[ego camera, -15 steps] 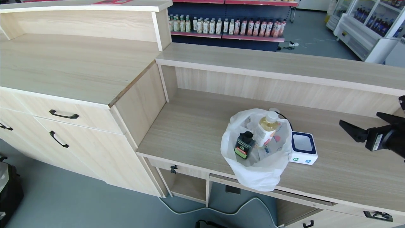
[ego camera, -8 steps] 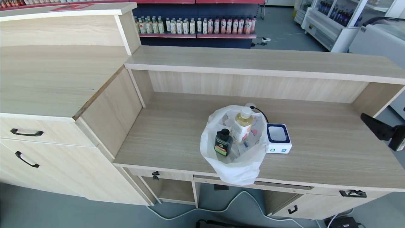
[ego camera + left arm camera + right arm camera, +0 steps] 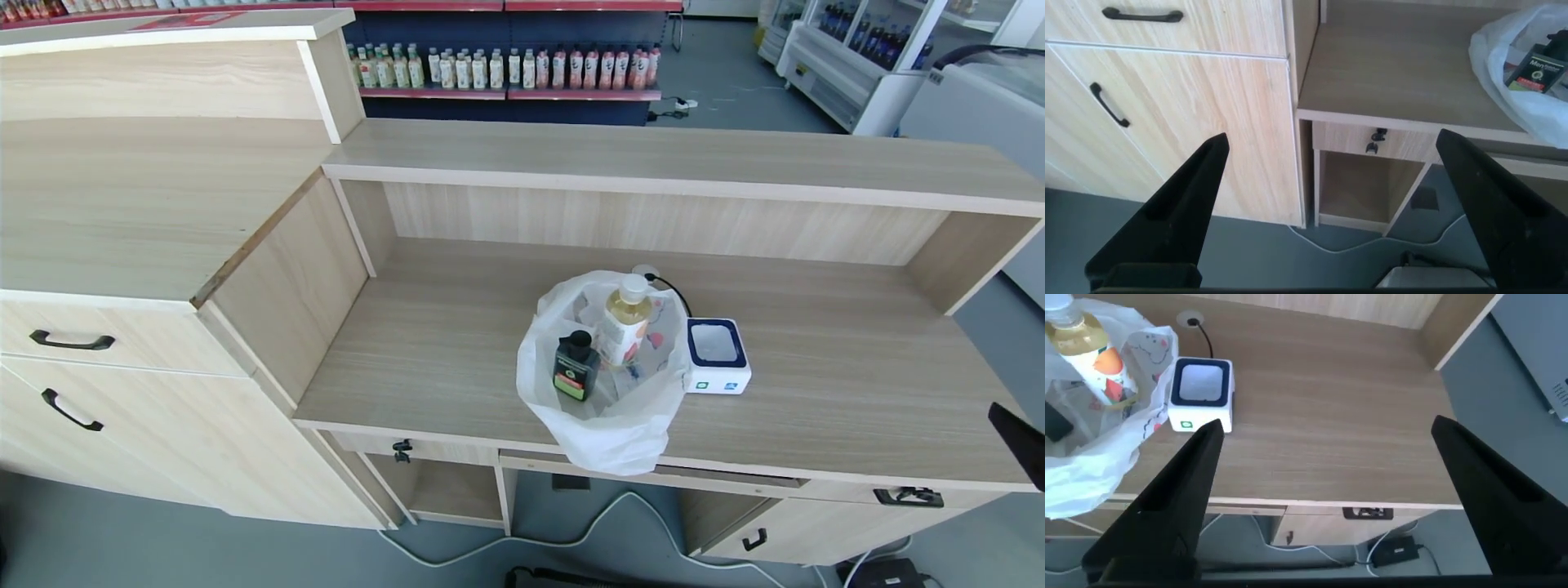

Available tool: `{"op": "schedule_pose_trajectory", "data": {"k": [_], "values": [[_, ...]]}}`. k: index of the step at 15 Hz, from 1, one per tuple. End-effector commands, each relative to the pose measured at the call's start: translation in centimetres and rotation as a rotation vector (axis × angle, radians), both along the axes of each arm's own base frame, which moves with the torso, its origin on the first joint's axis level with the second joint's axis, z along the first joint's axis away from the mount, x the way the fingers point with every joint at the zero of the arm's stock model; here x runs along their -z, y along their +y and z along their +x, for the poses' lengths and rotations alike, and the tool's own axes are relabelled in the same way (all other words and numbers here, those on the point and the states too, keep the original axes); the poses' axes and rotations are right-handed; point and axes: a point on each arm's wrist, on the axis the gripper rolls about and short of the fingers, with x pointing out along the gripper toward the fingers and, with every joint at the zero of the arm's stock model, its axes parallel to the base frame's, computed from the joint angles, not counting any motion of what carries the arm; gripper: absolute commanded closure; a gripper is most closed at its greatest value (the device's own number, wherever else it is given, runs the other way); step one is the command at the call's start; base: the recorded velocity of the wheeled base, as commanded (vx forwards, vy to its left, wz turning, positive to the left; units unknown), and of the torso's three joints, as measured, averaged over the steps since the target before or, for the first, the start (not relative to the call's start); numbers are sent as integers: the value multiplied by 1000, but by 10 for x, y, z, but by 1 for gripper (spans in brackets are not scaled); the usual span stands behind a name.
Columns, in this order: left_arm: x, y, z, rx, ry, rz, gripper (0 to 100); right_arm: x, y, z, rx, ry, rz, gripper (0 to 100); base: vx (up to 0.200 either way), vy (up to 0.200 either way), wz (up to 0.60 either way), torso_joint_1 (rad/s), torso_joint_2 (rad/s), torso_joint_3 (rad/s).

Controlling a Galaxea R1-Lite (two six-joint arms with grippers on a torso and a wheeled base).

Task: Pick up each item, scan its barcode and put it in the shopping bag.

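A white shopping bag (image 3: 606, 425) stands open near the counter's front edge. Inside it stand a tea bottle (image 3: 626, 325) with a white cap and a small black bottle (image 3: 575, 367). A white scanner (image 3: 717, 356) with a dark-rimmed window sits against the bag's right side. My right gripper (image 3: 1327, 498) is open and holds nothing, out past the counter's front right, with the scanner (image 3: 1200, 392) and bag (image 3: 1094, 457) ahead; one of its fingers (image 3: 1020, 443) shows in the head view. My left gripper (image 3: 1331, 212) is open and holds nothing, high in front of the cabinet, left of the bag (image 3: 1511, 77).
The counter (image 3: 816, 384) has a raised back ledge and side walls. A taller cabinet (image 3: 147, 212) with black-handled drawers stands to the left. Under the counter are an open cubby (image 3: 1368, 192) and cables on the floor. A cord runs from the scanner to a hole behind the bag.
The head camera swung early on, shifting the whole picture. My right gripper, open throughout, has pulled back from above the counter's right side down toward its front right corner.
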Motion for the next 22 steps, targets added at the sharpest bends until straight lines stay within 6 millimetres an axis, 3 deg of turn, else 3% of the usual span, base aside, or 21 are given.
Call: {"op": "schedule_pose_trajectory", "data": {"k": [1,4,6,14,22], "values": [[0,0,0,-1,0,0,0,16,8,-33,5,-79,-86,0,0,0,-600,2,2,2],[0,0,0,-1,0,0,0,14,12,-41,-28,-132,-87,0,0,0,-400,-79,137,64],[0,0,0,-1,0,0,0,19,15,-47,-71,-116,13,0,0,0,0,-22,75,24],[0,0,0,-1,0,0,0,81,22,-103,-48,39,219,0,0,0,0,0,0,0],[0,0,0,-1,0,0,0,89,20,-114,-156,-40,268,0,0,0,0,0,0,0]]}}
